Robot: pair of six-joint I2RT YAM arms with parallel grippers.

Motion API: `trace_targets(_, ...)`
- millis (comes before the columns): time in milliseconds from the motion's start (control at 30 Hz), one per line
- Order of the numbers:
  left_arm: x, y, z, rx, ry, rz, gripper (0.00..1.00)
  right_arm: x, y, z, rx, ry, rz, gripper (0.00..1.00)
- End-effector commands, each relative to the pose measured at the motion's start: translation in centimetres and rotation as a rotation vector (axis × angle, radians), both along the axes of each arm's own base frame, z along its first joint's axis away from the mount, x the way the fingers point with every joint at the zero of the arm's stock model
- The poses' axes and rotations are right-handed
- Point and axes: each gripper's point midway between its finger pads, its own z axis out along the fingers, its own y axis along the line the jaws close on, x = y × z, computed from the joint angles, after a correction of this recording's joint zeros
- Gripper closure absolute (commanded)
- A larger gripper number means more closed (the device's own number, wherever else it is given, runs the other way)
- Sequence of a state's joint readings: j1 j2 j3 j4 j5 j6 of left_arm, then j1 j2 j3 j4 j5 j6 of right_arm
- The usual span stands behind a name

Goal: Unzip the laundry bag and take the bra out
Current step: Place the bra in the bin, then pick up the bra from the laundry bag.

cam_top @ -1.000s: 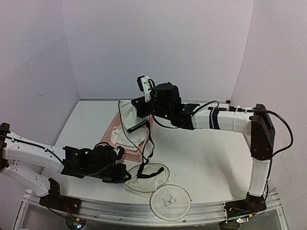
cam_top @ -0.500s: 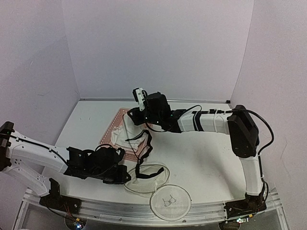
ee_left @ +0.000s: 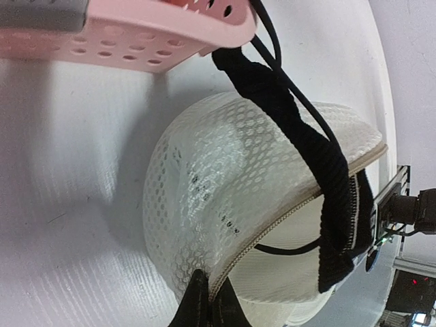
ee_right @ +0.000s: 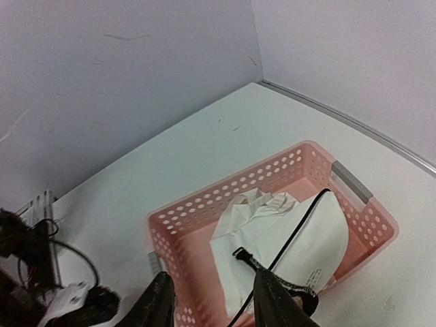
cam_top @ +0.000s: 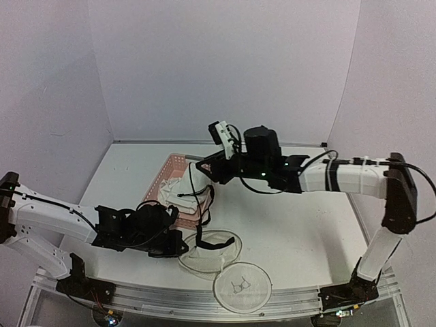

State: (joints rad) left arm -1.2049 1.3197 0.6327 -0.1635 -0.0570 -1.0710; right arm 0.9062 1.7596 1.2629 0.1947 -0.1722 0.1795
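Note:
The laundry bag (cam_top: 211,253) lies unzipped at the table's near edge, and its round face with the bra drawing (cam_top: 242,286) sits in front of it. My left gripper (cam_top: 178,246) is shut on the bag's mesh rim beside the zipper (ee_left: 208,300). The bra (cam_top: 178,189) lies in the pink basket (cam_top: 174,161), white cups up (ee_right: 300,238). Its black strap (cam_top: 204,231) trails over the basket's rim and across the open bag (ee_left: 300,136). My right gripper (cam_top: 204,165) hovers open and empty above the basket (ee_right: 218,303).
The pink slotted basket (ee_right: 225,197) stands at mid-table, left of centre, with grey handle tabs. Purple walls close the back and sides. A metal rail runs along the near edge (cam_top: 170,294).
My right gripper carried the bra down into the pink basket, let go of it, and is still opening above it. The left gripper still holds the bag's rim.

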Motion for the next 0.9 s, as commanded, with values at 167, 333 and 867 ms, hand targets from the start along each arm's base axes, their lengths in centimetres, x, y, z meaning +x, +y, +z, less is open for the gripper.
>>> trace_targets(167, 1.1, -2.0, 1.5, -0.036, -0.047, -0.017, 1.0, -11.2, -5.1, 1.5, -0.004, -0.173, 0.406, 0.55)
trace_targets(333, 1.2, -2.4, 1.3, -0.028, -0.047, -0.026, 1.0, -15.1, -7.7, -1.9, -0.091, -0.189, 0.552, 0.52)
trace_targets(867, 1.1, -2.4, 1.5, -0.035, -0.047, -0.032, 1.0, -17.4, -6.2, -8.4, -0.254, -0.259, 0.728, 0.47)
